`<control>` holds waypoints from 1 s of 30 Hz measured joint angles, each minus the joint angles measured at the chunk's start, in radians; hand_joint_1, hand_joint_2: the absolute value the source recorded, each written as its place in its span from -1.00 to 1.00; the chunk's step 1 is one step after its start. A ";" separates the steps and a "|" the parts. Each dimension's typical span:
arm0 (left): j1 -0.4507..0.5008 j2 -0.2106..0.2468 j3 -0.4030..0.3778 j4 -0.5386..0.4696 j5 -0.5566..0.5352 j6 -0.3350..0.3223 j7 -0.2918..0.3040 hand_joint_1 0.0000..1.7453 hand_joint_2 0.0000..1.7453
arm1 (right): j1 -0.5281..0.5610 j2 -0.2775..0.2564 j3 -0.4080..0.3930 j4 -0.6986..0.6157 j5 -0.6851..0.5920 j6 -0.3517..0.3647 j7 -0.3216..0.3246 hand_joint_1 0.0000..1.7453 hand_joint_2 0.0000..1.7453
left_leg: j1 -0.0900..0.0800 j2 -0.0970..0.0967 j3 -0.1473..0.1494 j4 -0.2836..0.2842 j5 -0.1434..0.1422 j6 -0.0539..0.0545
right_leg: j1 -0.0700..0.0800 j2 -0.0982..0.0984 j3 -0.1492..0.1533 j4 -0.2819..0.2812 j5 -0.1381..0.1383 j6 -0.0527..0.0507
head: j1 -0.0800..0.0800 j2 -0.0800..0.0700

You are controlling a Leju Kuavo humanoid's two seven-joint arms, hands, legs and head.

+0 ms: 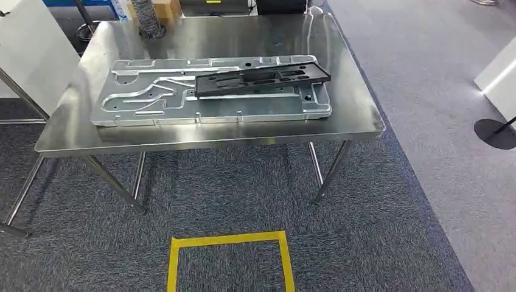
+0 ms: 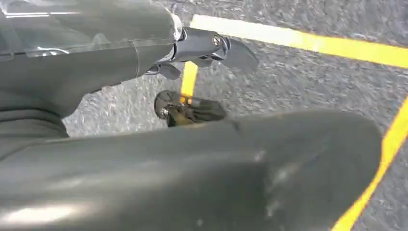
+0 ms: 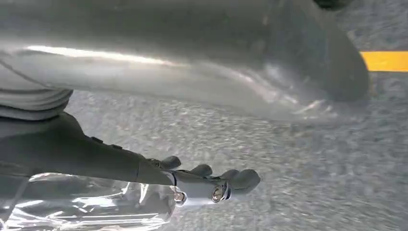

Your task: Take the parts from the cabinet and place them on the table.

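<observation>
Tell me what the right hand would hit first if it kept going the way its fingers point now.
Probably only the grey speckled carpet: the right hand hangs with nothing between its fingers and the floor, though depth is unclear.

Grey carpet all over, with a yellow tape square stuck on it in front of the worktop. Behind the worktop there's a ribbed grey hose next to a cardboard box. A black round stand base sits off right.
</observation>
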 joint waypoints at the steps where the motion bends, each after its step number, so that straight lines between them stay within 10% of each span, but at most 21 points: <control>1: -0.002 0.000 -0.003 0.000 -0.001 0.000 0.000 -1.00 -1.00 | 0.000 -0.005 0.002 0.003 0.000 0.000 0.000 -1.00 -1.00 | -0.009 -0.004 0.042 -0.076 -0.026 0.004 | 0.001 -0.002 -0.012 0.009 0.004 0.006 | 0.000 0.000; 7: 0.002 0.000 -0.007 0.000 -0.005 -0.002 -0.004 -1.00 -1.00 | 0.000 -0.015 0.004 0.009 0.000 0.000 -0.004 -1.00 -1.00 | -0.013 -0.005 0.028 -0.070 -0.020 0.019 | -0.001 -0.002 -0.012 0.009 0.019 0.013 | 0.000 0.000; 8: -0.002 0.002 -0.012 0.000 -0.006 -0.006 -0.020 -1.00 -1.00 | -0.001 -0.020 0.005 0.017 0.000 0.000 -0.027 -1.00 -1.00 | -0.011 0.004 0.001 -0.081 0.017 0.055 | -0.008 0.004 -0.041 0.051 -0.034 0.034 | 0.000 0.000; 10: -0.003 0.005 -0.014 0.000 -0.007 -0.008 -0.026 -1.00 -1.00 | -0.001 -0.019 0.005 0.021 0.000 0.000 -0.039 -1.00 -1.00 | -0.016 0.006 -0.025 -0.079 0.037 0.066 | -0.015 0.004 -0.086 0.235 -0.173 0.040 | 0.000 0.000; 11: -0.003 0.007 -0.014 0.000 -0.008 -0.009 -0.027 -1.00 -1.00 | -0.001 -0.018 0.006 0.024 0.000 0.000 -0.041 -1.00 -1.00 | -0.019 0.008 -0.037 -0.078 0.046 0.066 | -0.017 0.004 -0.093 0.291 -0.192 0.043 | 0.000 0.000; 13: -0.003 0.007 -0.014 0.000 -0.010 -0.010 -0.028 -1.00 -1.00 | -0.002 -0.013 0.006 0.026 -0.001 0.000 -0.043 -1.00 -1.00 | -0.020 0.008 -0.065 -0.073 0.064 0.062 | -0.020 0.003 -0.061 0.295 -0.148 0.044 | 0.000 0.000; 15: -0.003 0.007 -0.015 0.000 -0.015 -0.011 -0.028 -1.00 -1.00 | -0.005 -0.012 0.005 0.027 -0.010 0.008 -0.042 -1.00 -1.00 | -0.019 0.008 -0.096 -0.061 0.079 0.056 | -0.021 0.002 0.055 0.143 -0.086 0.040 | 0.000 0.000; 17: -0.002 0.007 -0.016 0.000 -0.017 -0.013 -0.027 -1.00 -1.00 | -0.013 -0.012 0.005 0.027 -0.019 0.033 -0.021 -1.00 -1.00 | -0.023 0.008 -0.113 -0.050 0.088 0.047 | -0.011 0.003 0.158 -0.016 -0.118 0.030 | 0.000 0.000; 21: -0.002 0.007 -0.018 0.000 -0.020 -0.018 -0.024 -1.00 -1.00 | -0.013 -0.012 0.002 0.033 -0.026 0.103 0.031 -1.00 -1.00 | -0.018 0.008 -0.119 -0.053 0.114 0.019 | -0.010 0.002 0.148 -0.032 -0.099 0.007 | 0.000 0.000; 26: -0.002 0.007 -0.026 0.000 -0.031 -0.024 -0.024 -1.00 -1.00 | -0.015 -0.026 -0.003 0.042 -0.034 0.163 0.074 -1.00 -1.00 | -0.012 0.002 -0.201 0.232 -0.116 0.010 | -0.006 -0.007 0.084 -0.027 -0.047 -0.014 | 0.000 0.000; 28: -0.002 0.007 -0.031 0.000 -0.031 -0.024 -0.024 -1.00 -1.00 | -0.015 -0.031 -0.003 0.043 -0.034 0.175 0.074 -1.00 -1.00 | -0.012 0.002 -0.179 0.261 -0.076 0.008 | -0.004 -0.007 0.046 -0.017 -0.026 -0.012 | 0.000 0.000; 30: -0.005 0.008 -0.033 0.000 -0.031 -0.024 -0.024 -1.00 -1.00 | -0.015 -0.034 -0.003 0.043 -0.034 0.183 0.069 -1.00 -1.00 | -0.011 0.002 -0.089 0.149 0.000 0.011 | -0.005 -0.005 0.005 -0.001 -0.008 -0.006 | 0.000 0.000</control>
